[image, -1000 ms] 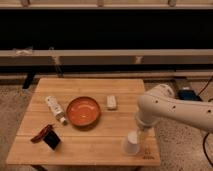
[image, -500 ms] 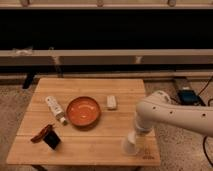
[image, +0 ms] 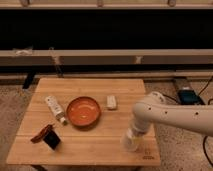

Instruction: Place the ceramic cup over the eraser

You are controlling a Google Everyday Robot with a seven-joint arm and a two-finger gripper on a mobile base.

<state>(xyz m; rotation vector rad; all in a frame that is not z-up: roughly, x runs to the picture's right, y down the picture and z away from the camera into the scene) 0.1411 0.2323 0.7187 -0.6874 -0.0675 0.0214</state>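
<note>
- Camera view is looking down on a wooden table (image: 100, 145) from the front, and I am standing at its right side.
- The white arm (image: 175, 115) is reaching in from the right and bending down over the front right part of the table.
- The gripper (image: 134, 134) is hanging at the end of the arm, right at the top of the cup (image: 130, 144); it is about half open and closing, but I cannot tell whether it is really holding the cup.
- The cup is sitting low at the front right of the table, near the front edge.
- The eraser (image: 51, 140) is lying at the front left of the table, well apart from the cup.
- A flat red-brown piece (image: 40, 134) is lying just beside the eraser, on its left side, and seems to be touching it.
- An orange bowl (image: 83, 111) is standing in the middle of the table, between the eraser and the cup but further back.
- A long white bottle (image: 55, 109) is lying to the left of the bowl, near it.
- A small white oblong piece (image: 111, 102) is lying just to the right of the bowl.
- A dark box (image: 186, 95) with cables is resting on the floor, behind the arm on the right.
</note>
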